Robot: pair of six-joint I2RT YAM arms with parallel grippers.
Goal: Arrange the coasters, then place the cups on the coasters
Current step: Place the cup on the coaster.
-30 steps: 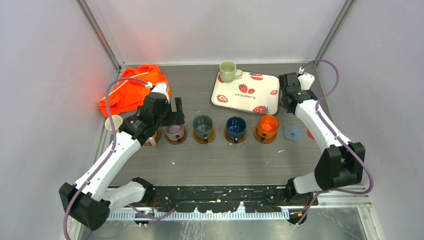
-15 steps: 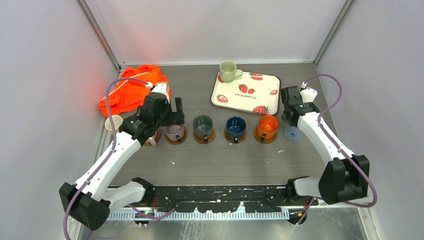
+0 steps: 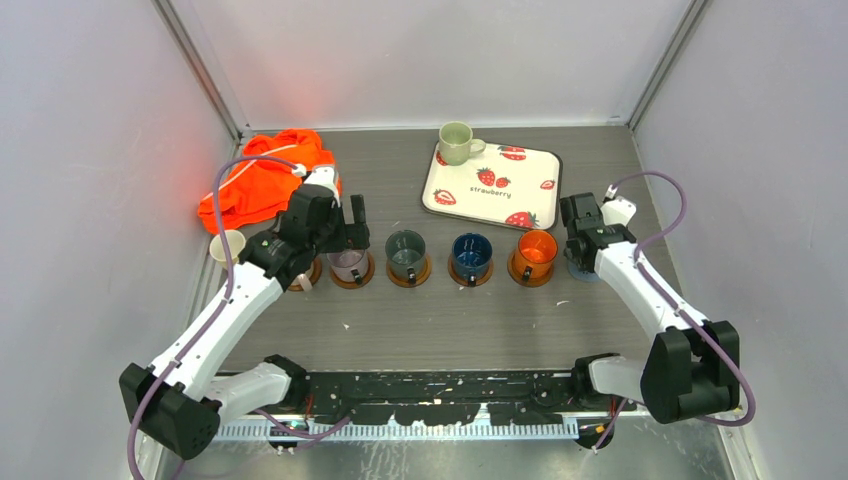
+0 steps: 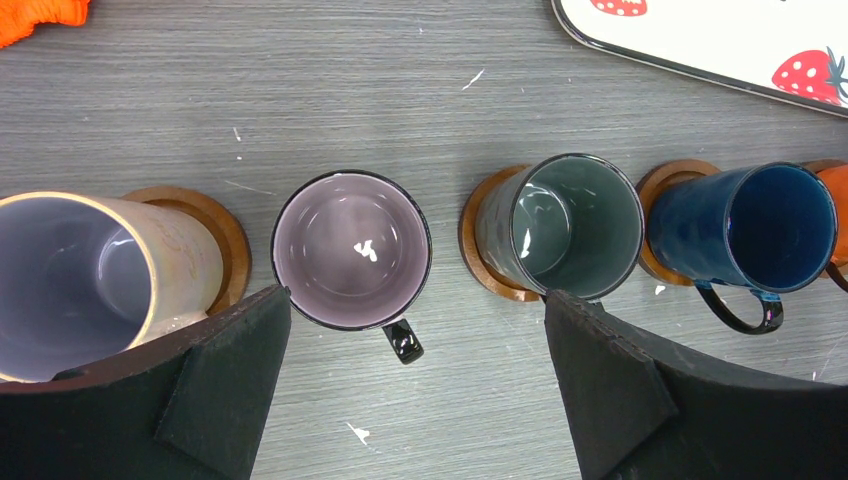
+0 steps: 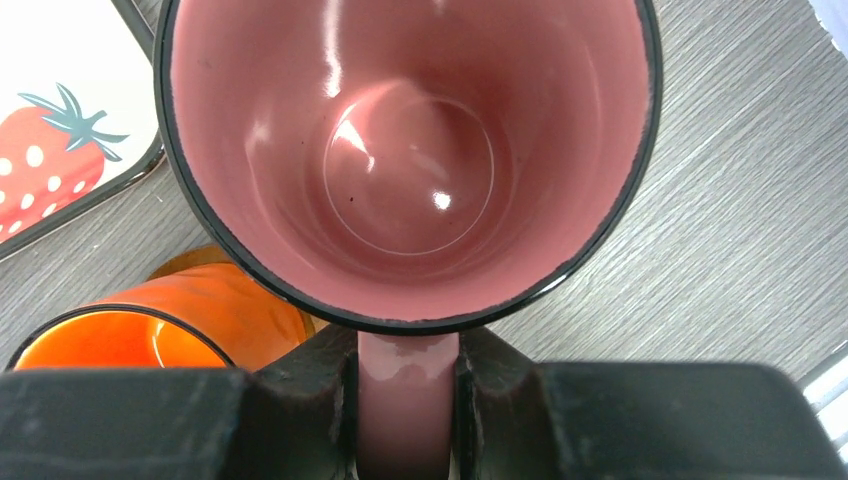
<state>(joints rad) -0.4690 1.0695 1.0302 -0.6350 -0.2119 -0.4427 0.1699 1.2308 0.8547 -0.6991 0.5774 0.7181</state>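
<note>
A row of cups stands on brown coasters: lilac cup (image 3: 348,264), dark grey-green cup (image 3: 406,252), navy cup (image 3: 471,254), orange cup (image 3: 536,253). My left gripper (image 3: 349,228) hangs open over the lilac cup (image 4: 352,250), its fingers (image 4: 240,370) spread to either side; a pale cup (image 4: 80,280) on a coaster (image 4: 222,232) sits at the left. My right gripper (image 5: 408,395) is shut on the handle of a pink cup (image 5: 410,150), held just right of the orange cup (image 5: 150,320) over a light-blue coaster (image 3: 583,271). A pale green cup (image 3: 456,142) stands on the tray.
A white strawberry-print tray (image 3: 495,190) lies at the back. An orange cloth (image 3: 265,180) is bunched at the back left. A cream cup (image 3: 227,246) stands off the coasters by the left wall. Enclosure walls close in on both sides.
My right arm has carried the pink cup from beside the tray toward the near side, to just right of the orange cup. The left arm has not moved.
</note>
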